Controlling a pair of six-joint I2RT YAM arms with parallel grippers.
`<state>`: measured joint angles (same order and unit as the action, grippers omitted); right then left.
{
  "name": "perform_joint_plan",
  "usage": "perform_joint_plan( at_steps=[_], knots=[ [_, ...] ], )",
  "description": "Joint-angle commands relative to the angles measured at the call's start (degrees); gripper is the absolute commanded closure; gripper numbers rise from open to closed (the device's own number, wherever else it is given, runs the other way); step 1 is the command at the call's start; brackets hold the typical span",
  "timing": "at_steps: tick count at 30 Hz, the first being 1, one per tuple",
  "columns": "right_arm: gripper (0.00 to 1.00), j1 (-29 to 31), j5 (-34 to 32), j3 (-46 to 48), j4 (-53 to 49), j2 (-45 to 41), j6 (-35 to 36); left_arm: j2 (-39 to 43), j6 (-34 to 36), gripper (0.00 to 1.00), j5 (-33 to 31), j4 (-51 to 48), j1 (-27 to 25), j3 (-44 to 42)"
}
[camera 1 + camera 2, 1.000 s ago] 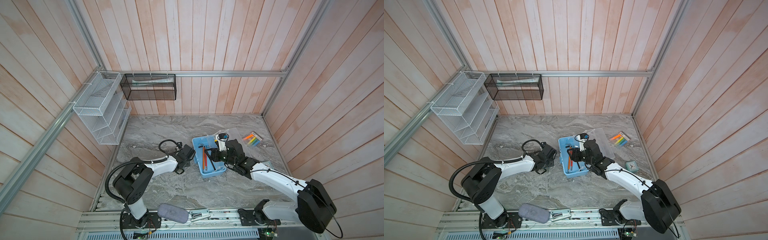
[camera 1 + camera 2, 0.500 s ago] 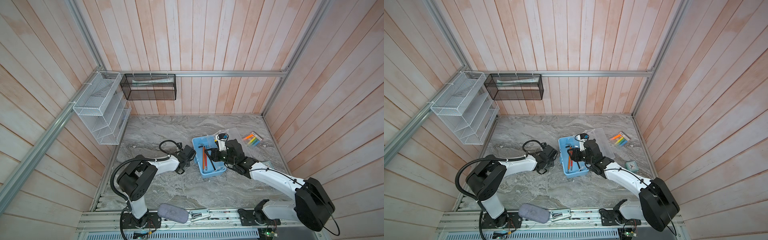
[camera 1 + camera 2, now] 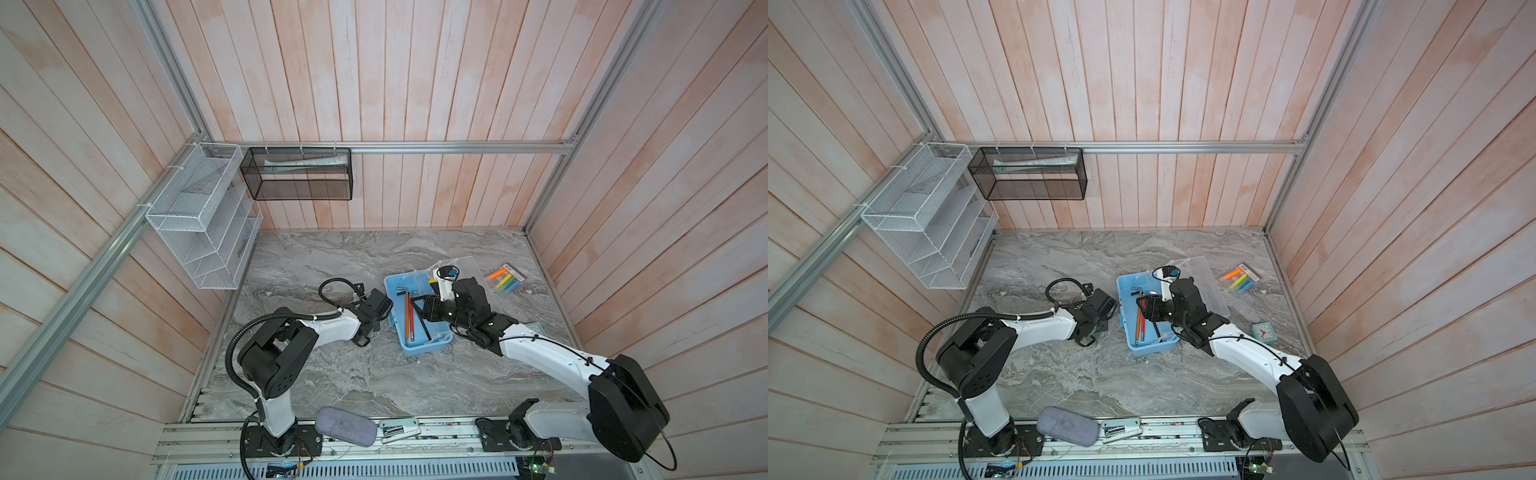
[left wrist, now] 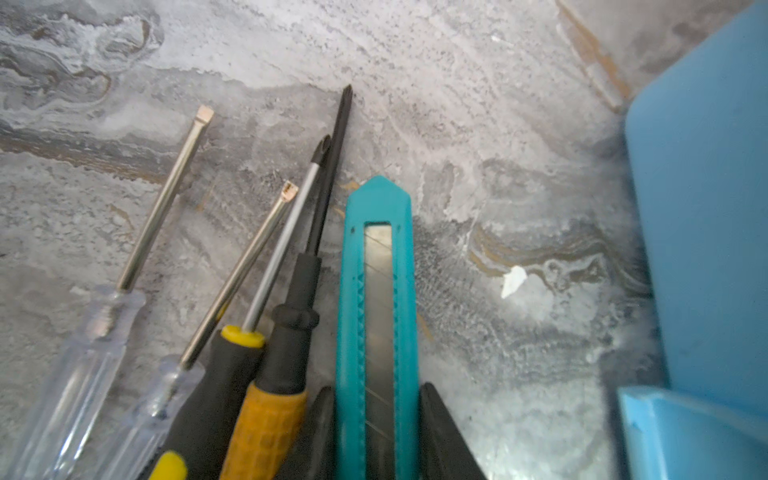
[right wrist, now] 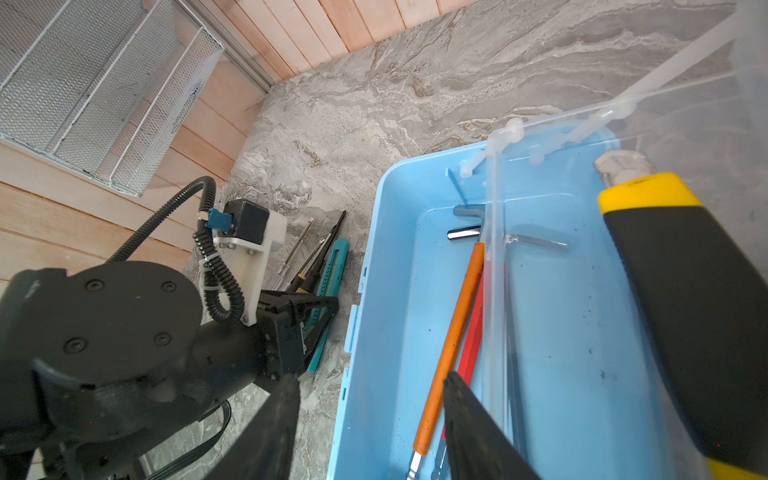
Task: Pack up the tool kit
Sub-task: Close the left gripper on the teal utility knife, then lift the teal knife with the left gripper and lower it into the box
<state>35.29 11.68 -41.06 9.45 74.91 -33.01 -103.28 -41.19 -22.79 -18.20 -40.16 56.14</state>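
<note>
The tool kit's light-blue box (image 3: 424, 349) (image 3: 1152, 349) stands open, its clear lid (image 3: 471, 270) tipped to the right. Inside lie orange- and red-handled tools (image 5: 453, 332) and black hex keys (image 3: 424, 322). A yellow-black utility knife (image 5: 685, 311) shows close up by the lid. Left of the box several screwdrivers (image 4: 266, 415) and a teal utility knife (image 4: 376, 291) lie on the table. My left gripper (image 4: 378, 390) (image 3: 379, 302) is shut on the teal knife. Over the box hangs my right gripper (image 5: 370, 376) (image 3: 428, 309), open and holding nothing.
A pack of coloured markers (image 3: 503, 282) and a small teal clock (image 3: 1262, 332) lie right of the box. A grey pouch (image 3: 345, 430) sits on the front rail. A white wire rack (image 3: 199, 216) and a black mesh basket (image 3: 299, 174) hang on the walls.
My left gripper's jaws have closed in on the teal knife, and the left arm has shifted slightly. The right arm has stayed where it was.
</note>
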Motion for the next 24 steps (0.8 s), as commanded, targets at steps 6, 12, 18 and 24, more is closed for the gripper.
perform_joint_plan(
  at_steps=[6,12,18,24],
  knots=[
    [0.45,-0.9,2.1,-0.2,1.4,0.9,-0.9,1.2,-0.5,0.79,1.4,-1.9,0.6,-0.2],
    [0.46,-1.3,1.6,-0.5,1.0,0.1,-1.0,6.4,-0.3,0.81,1.7,-3.5,0.6,0.2],
    [0.46,-2.6,0.9,-0.2,1.1,-3.7,-1.9,14.9,-3.2,0.82,5.5,-2.8,0.5,-0.8],
    [0.46,-6.7,0.8,0.6,0.3,-11.1,-2.9,21.2,-8.1,0.82,14.0,7.2,-1.6,-1.8]
  ],
)
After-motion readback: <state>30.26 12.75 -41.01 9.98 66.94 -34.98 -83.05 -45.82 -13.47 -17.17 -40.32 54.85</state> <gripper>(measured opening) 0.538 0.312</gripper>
